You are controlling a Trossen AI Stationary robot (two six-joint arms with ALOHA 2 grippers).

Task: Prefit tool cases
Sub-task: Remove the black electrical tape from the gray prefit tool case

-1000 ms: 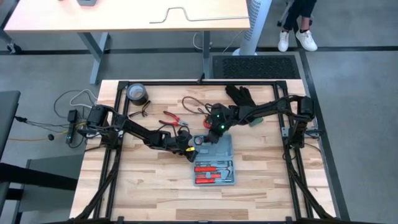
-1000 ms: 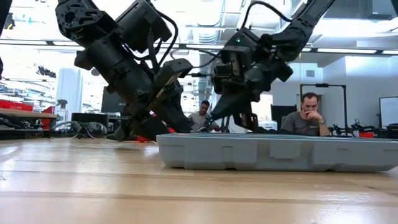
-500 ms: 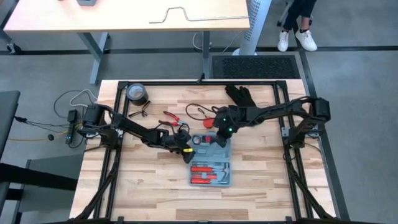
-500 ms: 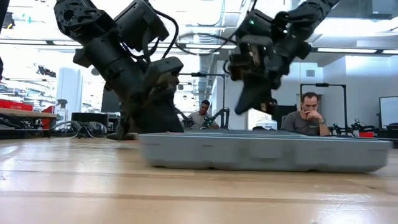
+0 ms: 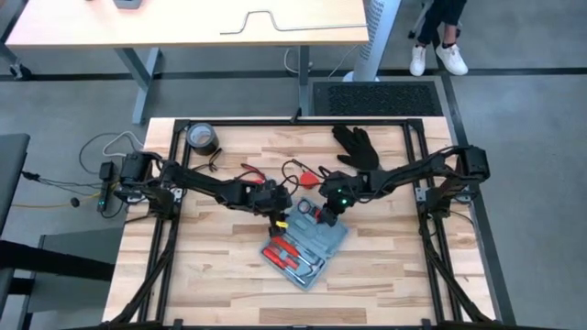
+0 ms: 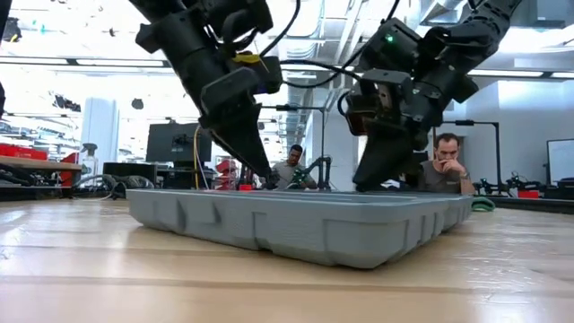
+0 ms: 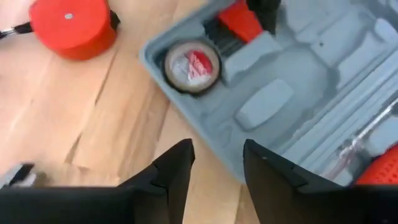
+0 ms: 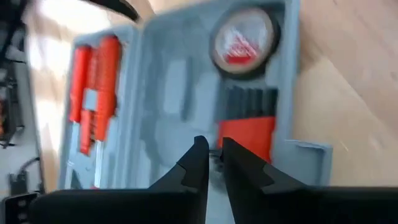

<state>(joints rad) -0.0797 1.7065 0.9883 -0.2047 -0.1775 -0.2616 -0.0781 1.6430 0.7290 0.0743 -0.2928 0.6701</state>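
The open blue-grey tool case (image 5: 305, 243) lies flat on the table's middle, turned askew. Red-handled tools (image 5: 292, 257) fill its near half. A roll of black tape and a red block (image 8: 245, 134) sit in its far half. My left gripper (image 7: 217, 168) is open and points down over the case's left rim (image 7: 155, 62), with wood and rim showing between its fingers. My right gripper (image 8: 214, 158) is shut and points down into the far half (image 5: 323, 215). My right gripper reaches with its shut fingers (image 8: 194, 165) slanting down from above into the case's far half, at the grey recesses (image 8: 174, 93) beside the red block. The case's wall (image 6: 359, 233) hides the tips in the low view. Whether they touch the case I cannot tell.
A black glove (image 5: 358, 147) lies at the back right and a dark tape roll (image 5: 202, 139) at the back left. Red pliers (image 5: 252, 174), a red cord loop (image 5: 295, 170) and a red round thing (image 7: 73, 26) lie behind the case. Bare wood lies toward the near edge.
The case has turned on the table: its near end with the red tools has swung toward the left edge, while its far end has stayed under the grippers. My right gripper rose, moved toward the near edge and came down into the case.
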